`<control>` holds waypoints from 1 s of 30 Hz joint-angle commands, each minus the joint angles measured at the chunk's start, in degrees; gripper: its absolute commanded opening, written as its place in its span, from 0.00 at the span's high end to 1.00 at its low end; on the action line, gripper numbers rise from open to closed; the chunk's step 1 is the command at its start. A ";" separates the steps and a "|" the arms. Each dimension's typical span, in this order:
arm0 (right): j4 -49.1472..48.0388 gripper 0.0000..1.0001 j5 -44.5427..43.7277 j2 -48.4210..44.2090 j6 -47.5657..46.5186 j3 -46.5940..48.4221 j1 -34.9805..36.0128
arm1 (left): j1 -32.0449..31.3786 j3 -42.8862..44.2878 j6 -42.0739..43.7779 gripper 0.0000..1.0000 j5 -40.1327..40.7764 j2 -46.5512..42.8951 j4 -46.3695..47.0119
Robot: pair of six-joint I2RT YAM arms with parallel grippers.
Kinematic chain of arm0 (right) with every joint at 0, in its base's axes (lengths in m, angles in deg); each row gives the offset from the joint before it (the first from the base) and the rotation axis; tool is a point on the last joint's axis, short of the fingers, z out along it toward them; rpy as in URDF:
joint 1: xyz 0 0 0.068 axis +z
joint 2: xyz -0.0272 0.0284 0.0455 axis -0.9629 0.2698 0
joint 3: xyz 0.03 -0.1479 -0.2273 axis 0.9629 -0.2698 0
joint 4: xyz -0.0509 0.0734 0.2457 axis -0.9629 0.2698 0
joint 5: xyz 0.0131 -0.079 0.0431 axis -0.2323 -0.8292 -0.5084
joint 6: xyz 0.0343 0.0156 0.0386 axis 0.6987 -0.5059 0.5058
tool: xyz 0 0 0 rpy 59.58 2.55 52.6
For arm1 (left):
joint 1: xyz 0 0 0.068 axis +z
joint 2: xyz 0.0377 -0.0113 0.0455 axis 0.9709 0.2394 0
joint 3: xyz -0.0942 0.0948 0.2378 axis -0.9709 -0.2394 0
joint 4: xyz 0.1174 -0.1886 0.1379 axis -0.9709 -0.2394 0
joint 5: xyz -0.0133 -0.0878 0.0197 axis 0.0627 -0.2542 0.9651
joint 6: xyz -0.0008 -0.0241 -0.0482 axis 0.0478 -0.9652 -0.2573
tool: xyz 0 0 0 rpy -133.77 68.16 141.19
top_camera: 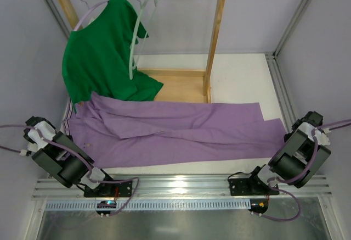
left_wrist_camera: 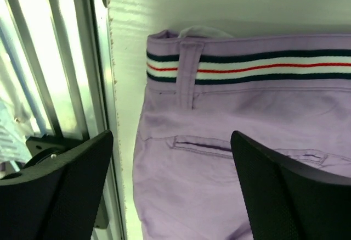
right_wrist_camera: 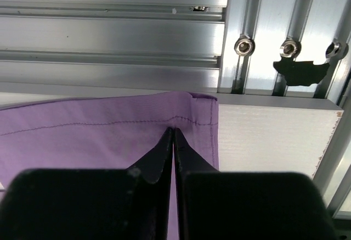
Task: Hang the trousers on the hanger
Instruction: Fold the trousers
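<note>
The lilac trousers [top_camera: 181,130] lie flat across the white table, waistband at the left and leg ends at the right. In the left wrist view my left gripper [left_wrist_camera: 170,141] hangs open above the seat of the trousers [left_wrist_camera: 247,119], just below the striped waistband [left_wrist_camera: 263,67]. In the right wrist view my right gripper [right_wrist_camera: 174,130] is shut, its tips meeting on the hem of a trouser leg [right_wrist_camera: 109,135], where the stitched edge puckers. The pale grey-green hanger [top_camera: 133,42] hangs bare on the wooden rack's rail at the back.
A wooden rack [top_camera: 214,42] stands at the back, with a dark green shirt [top_camera: 104,59] on a lavender hanger [top_camera: 88,12]. Aluminium rails [top_camera: 181,188] run along the near table edge. Grey walls close in both sides.
</note>
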 commanded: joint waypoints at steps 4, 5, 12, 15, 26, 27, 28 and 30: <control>-2.44 0.96 5.24 0.95 -0.28 0.48 -0.38 | 1.87 -1.87 -3.26 0.08 5.72 -5.66 -0.86; -2.36 0.96 5.60 1.83 -0.37 0.57 -0.38 | 1.87 -2.33 -3.09 0.09 5.12 -6.10 0.20; -2.88 0.96 6.66 2.98 -0.10 0.66 -0.29 | 1.17 -7.51 -5.63 0.10 4.67 -5.49 4.33; -2.97 0.96 6.66 2.98 -0.19 0.57 -0.29 | 0.03 -9.89 -6.86 0.11 6.33 -4.17 6.79; -2.36 0.96 4.12 -0.45 -0.45 0.39 -0.38 | -1.65 -11.30 -4.23 0.42 6.08 3.55 15.77; -2.18 0.96 4.03 -0.71 -0.46 0.39 -0.38 | -1.65 -10.95 -4.14 0.52 6.34 4.00 15.85; -2.18 0.96 3.76 -0.89 -0.46 0.48 -0.30 | -1.65 -10.51 -3.79 0.75 6.52 4.44 15.94; -1.74 0.96 3.67 -1.33 -0.63 0.66 -0.30 | -1.65 -9.98 -4.31 0.99 7.05 5.14 15.15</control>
